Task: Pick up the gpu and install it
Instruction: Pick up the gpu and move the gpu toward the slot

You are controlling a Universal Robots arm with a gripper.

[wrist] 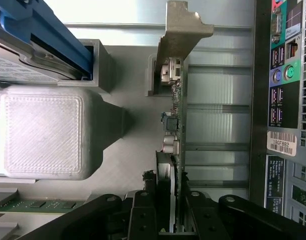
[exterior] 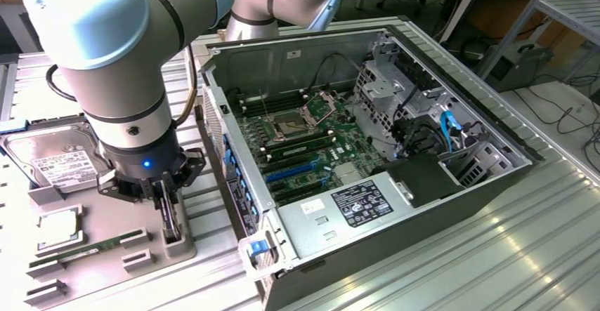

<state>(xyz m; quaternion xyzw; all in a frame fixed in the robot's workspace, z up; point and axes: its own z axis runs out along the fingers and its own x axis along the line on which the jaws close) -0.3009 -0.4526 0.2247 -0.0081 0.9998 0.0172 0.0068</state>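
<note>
Black gripper (wrist: 174, 212) is clamped on the gpu (wrist: 179, 125), which is stood on edge at its grey holder (wrist: 152, 75), lower left in the exterior view. Pick-up is judged underway; a straight, steady hold is needed.

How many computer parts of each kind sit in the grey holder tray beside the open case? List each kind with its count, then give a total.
hard drive: 1
processor chip: 1
memory stick: 1
gpu: 1
Total: 4
</note>
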